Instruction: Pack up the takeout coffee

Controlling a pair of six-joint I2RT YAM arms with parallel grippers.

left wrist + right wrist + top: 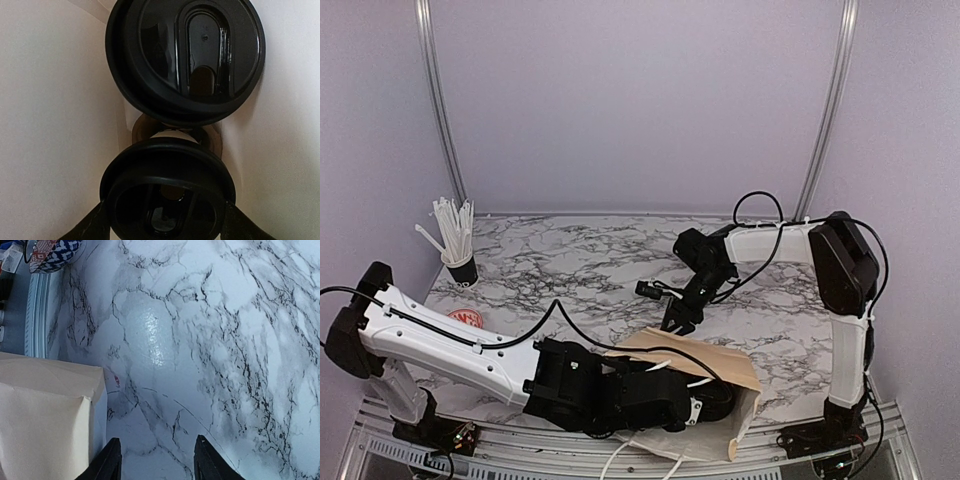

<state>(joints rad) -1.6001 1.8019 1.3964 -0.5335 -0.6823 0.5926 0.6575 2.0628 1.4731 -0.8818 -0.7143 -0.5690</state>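
My table (600,262) has a white top with grey and black wiggly lines all over it, like marble. Far back on the left stands a small black cup (462,271) stuffed with white sticks (451,225). A bit nearer on the left lies a round red-and-white thing (466,318), half hidden behind my left arm. A big tan paper bag (718,362) stands upright at the near edge, right of the middle. My right wrist's eye sees a corner of the bag resting on the shiny top, and far from it a patterned bowl (52,252) sits by the table's edge.
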